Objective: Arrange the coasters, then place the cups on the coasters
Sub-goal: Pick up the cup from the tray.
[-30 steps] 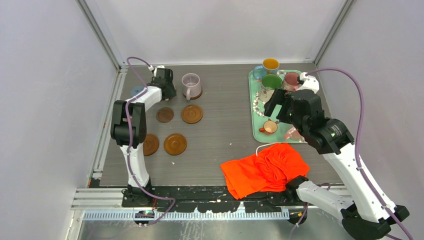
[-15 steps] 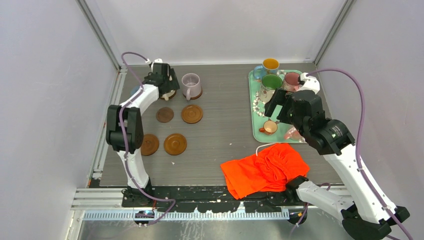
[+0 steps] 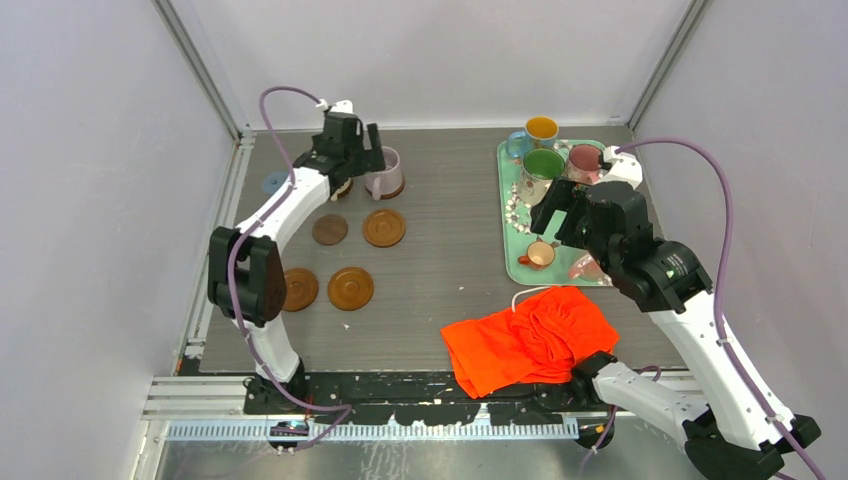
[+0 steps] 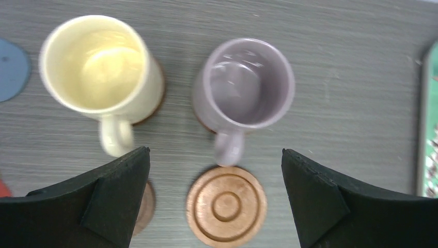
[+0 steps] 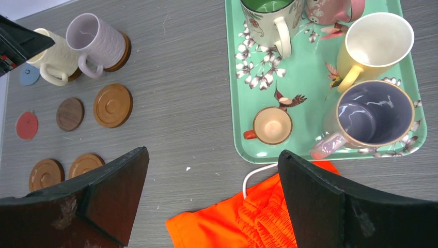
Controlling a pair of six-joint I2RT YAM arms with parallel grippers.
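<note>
Nearest the arm bases an orange cloth [image 3: 530, 340] lies crumpled just in front of the teal tray [image 5: 232, 103]. Out to the left two near brown coasters [image 3: 350, 288] sit side by side, with a small dark coaster [image 3: 330, 230] and a grooved coaster [image 3: 384, 227] beyond them. A red coaster [image 5: 27, 125] and a blue coaster [image 3: 274, 182] lie toward the left edge. The right gripper [image 3: 555, 215] hangs over the tray with its jaws wide apart, empty, and the tiny orange cup [image 3: 540, 253] stands below it. Farther back the cream mug [image 4: 95, 64] and lilac mug [image 4: 243, 82] each stand upright on a brown coaster, handles toward the near side. The left gripper [image 4: 217, 191] hovers above them with its fingers spread and nothing between. At the tray's far end stand the green-inside mug [image 3: 543, 165], pink mug [image 3: 583, 158] and blue mug [image 3: 541, 128].
</note>
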